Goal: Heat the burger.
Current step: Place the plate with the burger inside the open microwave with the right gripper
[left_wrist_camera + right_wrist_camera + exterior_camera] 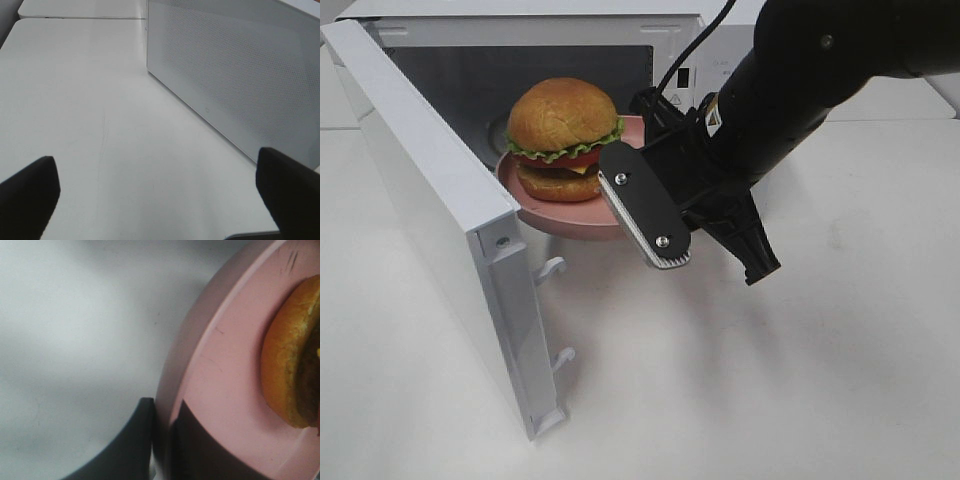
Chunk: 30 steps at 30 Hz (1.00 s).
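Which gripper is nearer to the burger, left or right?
Right. The right gripper pinches the pink plate at its rim beside the burger; the left gripper is open over the table, outside the microwave door.

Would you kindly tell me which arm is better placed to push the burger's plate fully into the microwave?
Right. The right claw is shut on the rim of the pink plate, with the burger on it at the mouth of the open microwave. The left claw hangs open outside the door, holding nothing.
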### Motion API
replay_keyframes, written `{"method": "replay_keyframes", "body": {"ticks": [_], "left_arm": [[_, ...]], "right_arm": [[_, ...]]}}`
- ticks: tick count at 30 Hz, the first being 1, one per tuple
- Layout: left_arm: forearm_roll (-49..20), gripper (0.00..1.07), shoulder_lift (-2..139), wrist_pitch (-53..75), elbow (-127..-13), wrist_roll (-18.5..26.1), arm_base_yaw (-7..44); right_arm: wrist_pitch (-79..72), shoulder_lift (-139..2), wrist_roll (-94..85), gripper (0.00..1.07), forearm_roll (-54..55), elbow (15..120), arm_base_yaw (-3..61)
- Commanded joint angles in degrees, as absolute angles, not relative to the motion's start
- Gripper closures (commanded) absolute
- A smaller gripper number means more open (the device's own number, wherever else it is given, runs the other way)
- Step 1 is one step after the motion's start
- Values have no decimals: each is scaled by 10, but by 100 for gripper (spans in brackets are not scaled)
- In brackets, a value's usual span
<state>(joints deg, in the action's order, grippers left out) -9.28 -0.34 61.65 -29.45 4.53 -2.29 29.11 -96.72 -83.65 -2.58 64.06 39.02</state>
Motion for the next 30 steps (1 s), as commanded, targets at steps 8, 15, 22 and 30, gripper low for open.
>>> {"method": "replay_keyframes", "body": {"ticks": [8, 15, 22, 30], "left_arm": [[-96, 7, -13, 611, -294, 42, -24], [-96, 7, -13, 611, -294, 42, -24], [-96, 7, -13, 611, -294, 42, -24], [-96, 7, -13, 611, -294, 42, -24]], "right_arm": [[270, -1000, -855, 107, -11, 694, 382], [283, -1032, -851, 107, -12, 736, 382], [283, -1070, -839, 107, -11, 784, 382], [285, -1104, -811, 107, -22, 826, 382]]}}
